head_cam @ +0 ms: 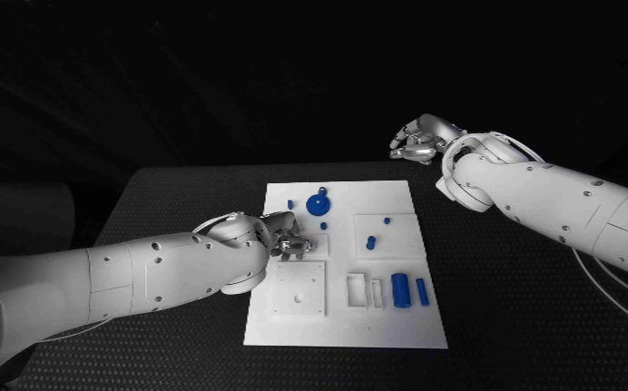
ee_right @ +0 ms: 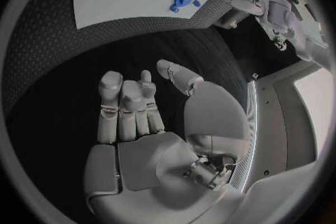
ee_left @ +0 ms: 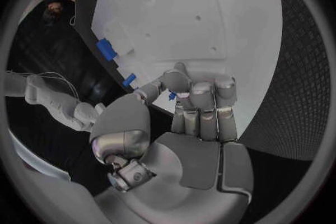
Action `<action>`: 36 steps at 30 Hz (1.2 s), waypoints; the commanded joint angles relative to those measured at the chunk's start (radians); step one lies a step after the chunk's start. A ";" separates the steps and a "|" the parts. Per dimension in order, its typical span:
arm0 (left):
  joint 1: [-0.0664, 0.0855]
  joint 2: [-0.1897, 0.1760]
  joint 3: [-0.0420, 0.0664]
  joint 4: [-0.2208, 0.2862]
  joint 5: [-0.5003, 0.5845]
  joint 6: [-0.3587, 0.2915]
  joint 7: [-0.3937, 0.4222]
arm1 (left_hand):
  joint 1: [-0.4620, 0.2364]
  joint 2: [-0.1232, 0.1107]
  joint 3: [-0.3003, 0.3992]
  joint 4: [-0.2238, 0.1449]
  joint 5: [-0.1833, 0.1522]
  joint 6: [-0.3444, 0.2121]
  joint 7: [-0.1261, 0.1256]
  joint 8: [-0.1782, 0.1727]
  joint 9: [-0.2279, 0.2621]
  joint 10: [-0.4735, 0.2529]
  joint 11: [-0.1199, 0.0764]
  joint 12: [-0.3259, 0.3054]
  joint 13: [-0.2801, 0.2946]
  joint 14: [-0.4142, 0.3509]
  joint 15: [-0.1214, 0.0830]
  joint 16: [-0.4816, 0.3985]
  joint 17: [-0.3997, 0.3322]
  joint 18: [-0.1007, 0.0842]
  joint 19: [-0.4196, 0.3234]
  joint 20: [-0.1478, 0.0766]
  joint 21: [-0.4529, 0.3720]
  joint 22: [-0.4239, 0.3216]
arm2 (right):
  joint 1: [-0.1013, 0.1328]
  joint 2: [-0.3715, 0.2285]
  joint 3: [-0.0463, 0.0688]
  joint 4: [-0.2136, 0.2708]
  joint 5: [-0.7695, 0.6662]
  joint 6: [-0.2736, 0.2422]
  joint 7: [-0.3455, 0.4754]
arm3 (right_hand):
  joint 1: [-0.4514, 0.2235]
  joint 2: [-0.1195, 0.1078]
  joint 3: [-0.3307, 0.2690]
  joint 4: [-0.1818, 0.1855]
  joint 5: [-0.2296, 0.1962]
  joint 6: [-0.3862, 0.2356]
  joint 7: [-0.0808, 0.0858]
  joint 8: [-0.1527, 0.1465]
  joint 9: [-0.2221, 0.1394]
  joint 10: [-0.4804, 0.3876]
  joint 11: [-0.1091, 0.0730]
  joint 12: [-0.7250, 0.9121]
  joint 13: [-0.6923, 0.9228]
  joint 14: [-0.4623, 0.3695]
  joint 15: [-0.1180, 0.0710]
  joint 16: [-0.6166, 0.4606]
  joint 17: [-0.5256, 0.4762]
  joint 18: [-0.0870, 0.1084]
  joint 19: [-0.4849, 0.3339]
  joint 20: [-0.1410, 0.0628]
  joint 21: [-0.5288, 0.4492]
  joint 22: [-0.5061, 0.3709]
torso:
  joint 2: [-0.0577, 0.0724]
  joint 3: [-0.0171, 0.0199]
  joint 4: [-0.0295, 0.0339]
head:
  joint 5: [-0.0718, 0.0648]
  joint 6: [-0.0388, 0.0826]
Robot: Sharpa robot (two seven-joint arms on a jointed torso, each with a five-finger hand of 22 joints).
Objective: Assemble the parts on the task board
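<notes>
Silver fingers of the left hand were curled together over the middle of the white task board, the white forearm reaching in low across the table. In the left wrist view, thumb and fingertips met around a small blue part, pinched between them just above the board's surface. Beyond those fingertips lay a blue block and a small blue peg on the board.

The right hand was raised beyond the board's far right corner, well apart from it, over the dark table. Its fingers stood loosely apart and slightly bent, thumb off to the side, holding nothing. A round blue disc lay on the board's far end, between the two hands.
</notes>
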 commanded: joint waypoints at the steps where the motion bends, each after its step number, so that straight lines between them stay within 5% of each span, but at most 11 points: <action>1: -0.001 -0.001 0.003 0.008 0.011 -0.001 0.019 | -0.003 -0.017 0.001 0.013 -0.015 0.041 -0.042 0.002 -0.001 -0.038 -0.027 0.007 -0.003 0.000 -0.008 0.006 -0.002 0.021 0.006 -0.091 -0.004 0.007 | -0.002 0.000 0.000 -0.001 0.000 0.012 0.004 | -0.011 0.001 -0.001 0.004 0.007 0.012 0.018 -0.006 0.001 -0.006 0.003 0.003 -0.002 -0.002 0.001 -0.006 0.001 0.030 0.000 -0.005 -0.005 0.014 | 0.000 0.0002 -0.0004 | 0.000 0.000; 9: 0.000 -0.004 0.007 0.006 0.011 0.001 0.018 | -0.011 -0.047 -0.002 0.039 -0.024 0.040 -0.041 0.003 -0.002 -0.038 -0.027 0.010 -0.008 -0.001 -0.008 0.007 -0.004 0.022 0.006 -0.091 -0.004 0.007 | -0.003 0.001 0.000 -0.002 0.000 0.013 0.004 | -0.011 0.001 -0.001 0.004 0.007 0.012 0.018 -0.006 0.001 -0.006 0.003 0.003 -0.002 -0.002 0.001 -0.006 0.001 0.030 0.000 -0.005 -0.005 0.014 | 0.000 0.0004 0.0007 | -0.001 0.000; 36: 0.000 -0.013 0.009 -0.001 0.023 -0.008 0.023 | 0.000 -0.047 -0.001 0.053 -0.024 0.029 -0.038 -0.002 -0.005 -0.039 -0.024 0.014 -0.013 -0.003 -0.011 0.009 -0.007 0.024 0.006 -0.092 -0.004 0.007 | -0.006 0.001 0.000 -0.004 0.002 0.016 0.005 | -0.012 0.002 -0.002 0.003 0.008 0.012 0.018 -0.006 0.001 -0.006 0.003 0.003 -0.002 -0.002 0.001 -0.007 0.001 0.030 0.000 -0.006 -0.005 0.014 | 0.000 0.0002 0.0009 | -0.002 -0.001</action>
